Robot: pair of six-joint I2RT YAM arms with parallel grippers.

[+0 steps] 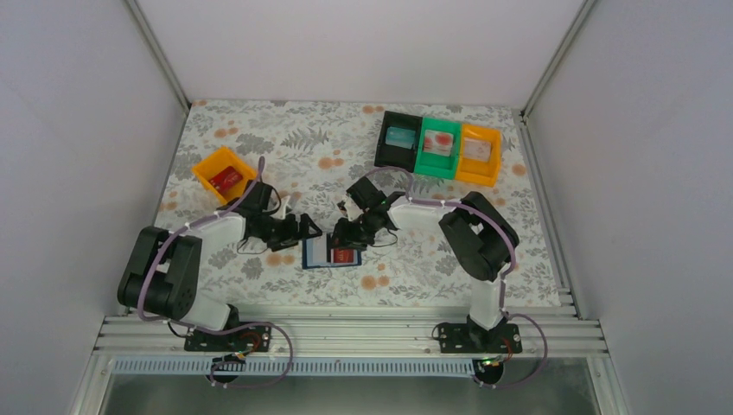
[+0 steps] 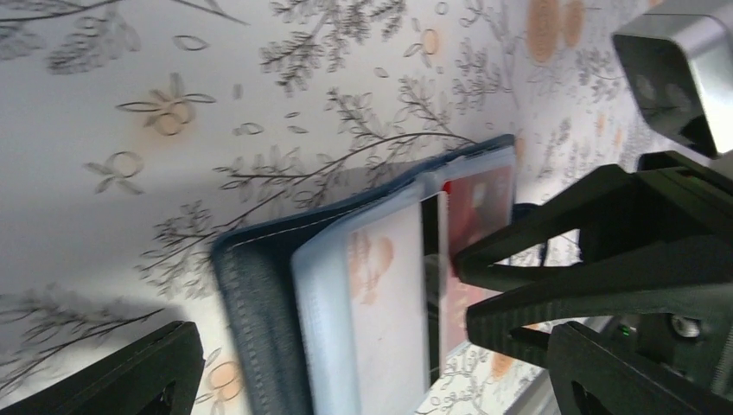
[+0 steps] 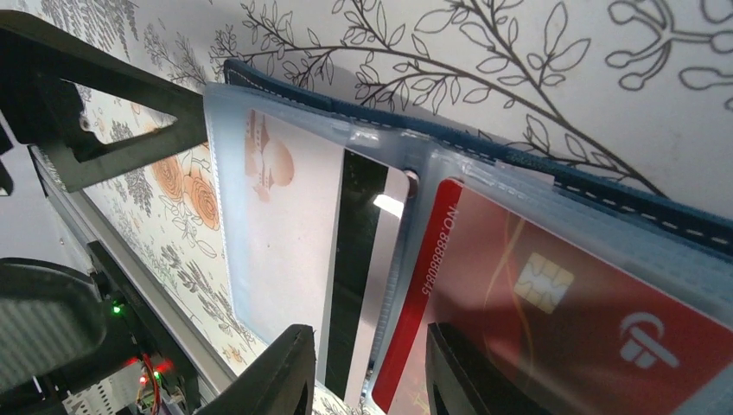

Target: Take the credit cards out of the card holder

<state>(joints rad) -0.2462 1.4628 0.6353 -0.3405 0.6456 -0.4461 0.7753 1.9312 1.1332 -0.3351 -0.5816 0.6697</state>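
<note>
The navy card holder (image 1: 316, 252) lies open on the floral table between both grippers. Its clear sleeves hold a red chip card (image 3: 562, 320) on one side and a pale card with a black stripe (image 3: 359, 251) on the other. My left gripper (image 2: 372, 363) is wide open, one finger on each side of the card holder (image 2: 259, 303). My right gripper (image 3: 370, 346) is partly open, with its fingertips (image 3: 298, 346) over the sleeves on either side of the stripe and the red card's edge, holding nothing. From the left wrist view its tips come down at the red card (image 2: 475, 203).
An orange bin (image 1: 207, 167) at the back left holds a red card. Black (image 1: 385, 154), green (image 1: 423, 162) and orange (image 1: 494, 156) bins stand in a row at the back right with cards in them. A metal rail (image 1: 346, 333) runs along the near edge.
</note>
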